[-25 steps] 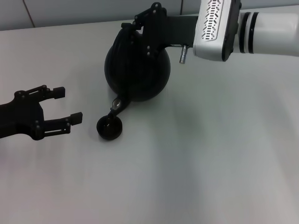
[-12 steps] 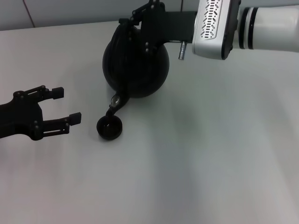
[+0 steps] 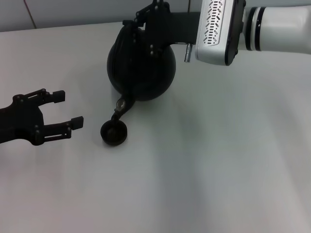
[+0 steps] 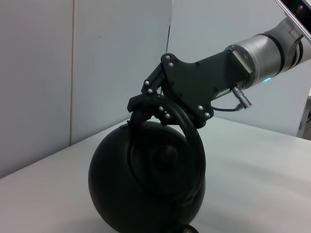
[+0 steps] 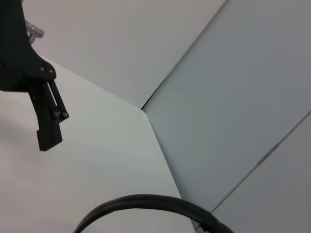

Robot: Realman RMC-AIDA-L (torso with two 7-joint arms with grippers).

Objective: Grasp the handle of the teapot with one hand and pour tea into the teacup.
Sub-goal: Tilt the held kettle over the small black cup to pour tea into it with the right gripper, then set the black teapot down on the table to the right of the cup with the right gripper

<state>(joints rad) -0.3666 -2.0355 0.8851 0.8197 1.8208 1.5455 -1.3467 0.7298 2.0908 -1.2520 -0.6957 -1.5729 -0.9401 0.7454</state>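
The right claw [image 3: 146, 22] is clamped on the handle [image 4: 187, 128], tipping the teapot [image 3: 141, 68] near the worktop's [image 3: 233, 160] far edge, spout over the teacup [image 3: 113, 133]. Pouring looks underway; righting remains. The left claw [image 3: 65, 109] waits wide open by the left edge.

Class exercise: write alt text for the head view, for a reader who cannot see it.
The right claw holds the black teapot by its handle, tipped so the spout sits just above the tiny teacup on the white table. The left claw waits open, apart from the cup.
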